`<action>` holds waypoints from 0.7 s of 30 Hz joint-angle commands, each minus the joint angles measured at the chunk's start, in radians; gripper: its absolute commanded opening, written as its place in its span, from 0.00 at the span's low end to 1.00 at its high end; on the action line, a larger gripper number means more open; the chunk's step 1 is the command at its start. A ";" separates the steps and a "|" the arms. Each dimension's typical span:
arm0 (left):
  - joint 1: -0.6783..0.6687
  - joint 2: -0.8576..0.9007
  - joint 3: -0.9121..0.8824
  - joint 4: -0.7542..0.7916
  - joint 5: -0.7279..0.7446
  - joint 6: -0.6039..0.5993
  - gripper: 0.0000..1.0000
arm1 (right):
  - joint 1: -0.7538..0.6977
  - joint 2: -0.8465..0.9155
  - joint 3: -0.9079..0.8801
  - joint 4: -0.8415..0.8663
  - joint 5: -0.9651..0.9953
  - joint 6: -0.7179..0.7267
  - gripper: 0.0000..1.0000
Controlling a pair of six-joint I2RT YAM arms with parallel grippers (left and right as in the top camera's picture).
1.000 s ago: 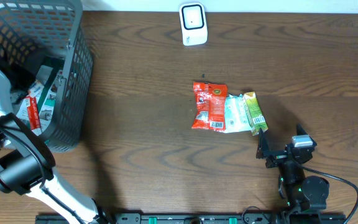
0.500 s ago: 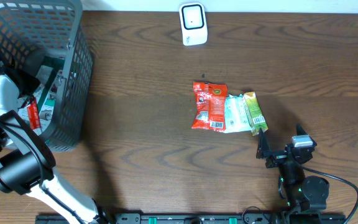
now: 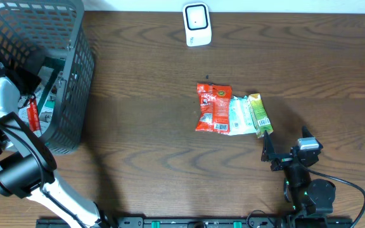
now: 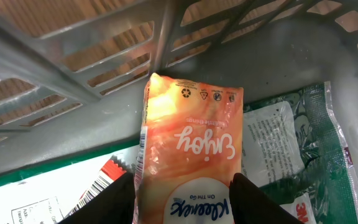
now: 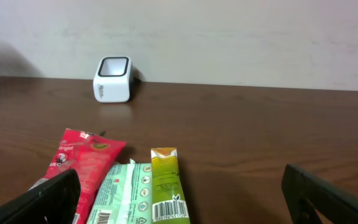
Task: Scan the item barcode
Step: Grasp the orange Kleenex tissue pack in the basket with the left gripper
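My left gripper (image 4: pixel 185 206) is down inside the grey mesh basket (image 3: pixel 75 69), part open around an orange Kleenex tissue pack (image 4: pixel 189 143). The pack stands between the two black fingers (image 4: pixel 114 202) and rests on the basket's contents. From overhead the left gripper (image 3: pixel 19 71) shows only as a dark shape inside the basket. The white barcode scanner (image 3: pixel 196 24) stands at the table's far edge and also shows in the right wrist view as the scanner (image 5: pixel 112 79). My right gripper (image 5: pixel 188 205) is open and empty, above the table just right of the packets.
Three packets lie mid-table: a red one (image 3: pixel 213 107), a pale green one (image 3: pixel 238 115) and a yellow-green one (image 3: pixel 258 114), right in front of the right gripper (image 3: pixel 268 151). The basket wall (image 4: pixel 73 50) also encloses a white barcoded pack (image 4: pixel 36 196) and a green packet (image 4: pixel 319 149).
The left arm shifted a little down inside the basket, then held still. The right arm and the table packets have not moved.
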 commanded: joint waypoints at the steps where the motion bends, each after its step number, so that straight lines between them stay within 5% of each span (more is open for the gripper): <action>1: 0.008 0.017 -0.011 0.001 -0.021 -0.019 0.51 | -0.011 -0.004 -0.001 -0.003 0.002 0.014 0.99; 9: 0.006 0.032 -0.074 0.070 -0.024 -0.016 0.50 | -0.011 -0.004 -0.001 -0.003 0.002 0.014 0.99; 17: 0.005 0.032 -0.080 0.072 0.014 -0.015 0.34 | -0.011 -0.004 -0.001 -0.003 0.002 0.014 0.99; 21: 0.005 0.032 -0.084 0.047 0.014 -0.016 0.51 | -0.011 -0.004 -0.001 -0.003 0.002 0.014 0.99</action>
